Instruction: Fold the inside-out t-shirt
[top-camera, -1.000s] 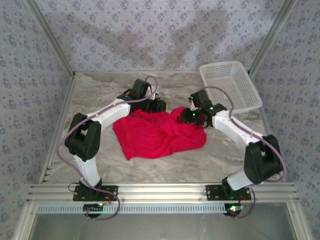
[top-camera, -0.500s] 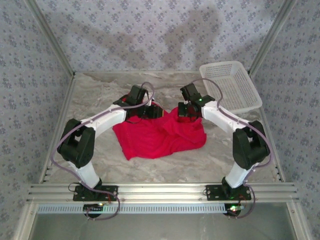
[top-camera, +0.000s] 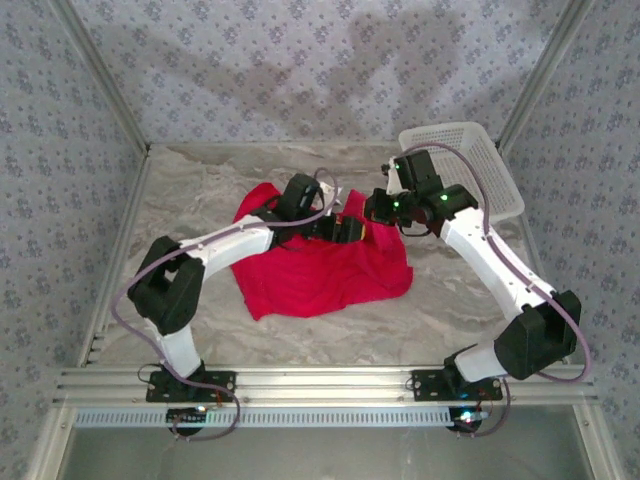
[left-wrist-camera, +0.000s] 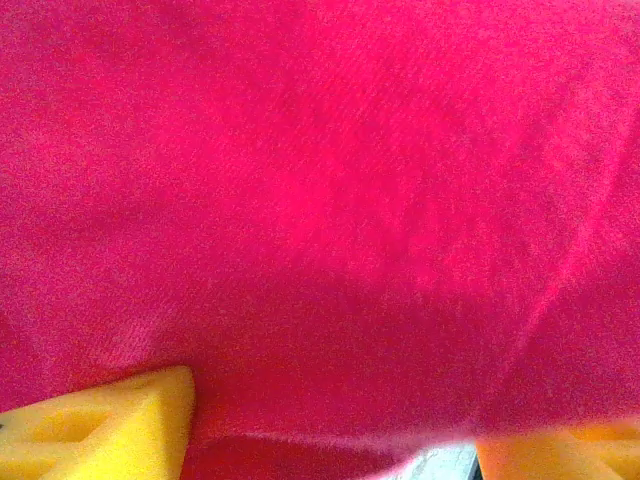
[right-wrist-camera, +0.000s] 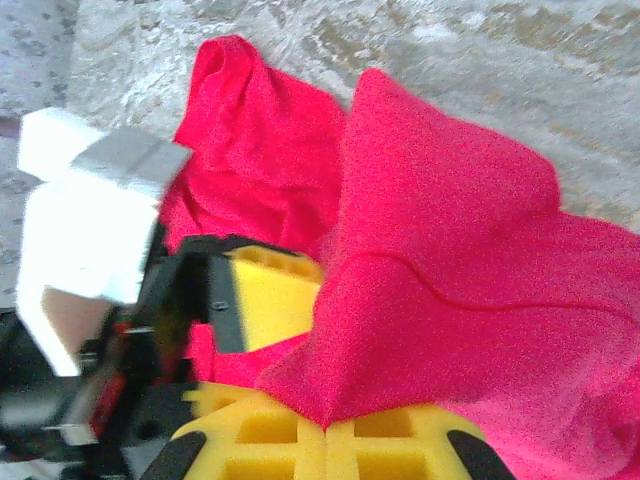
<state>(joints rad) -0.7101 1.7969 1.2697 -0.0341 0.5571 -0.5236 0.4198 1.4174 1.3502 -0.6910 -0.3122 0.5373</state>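
My left arm stretches low across the desk (top-camera: 190, 190), with my left tool (top-camera: 345, 228) spread wide against the red t-shirt (top-camera: 320, 272) lying mid-desk; cloth blocks what is beyond its pads (left-wrist-camera: 110, 425). My right arm bends inward near the basket (top-camera: 470, 170), my right tool (top-camera: 380, 207) pinched shut on a raised fold of shirt.

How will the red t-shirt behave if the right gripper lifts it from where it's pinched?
Likely floppy: the red t-shirt lies rumpled, and it tents into a peak where the right gripper pinches it. Lifted there, the rest would probably sag and drag along the table. It looks thin and light, so one pinch should hold it.
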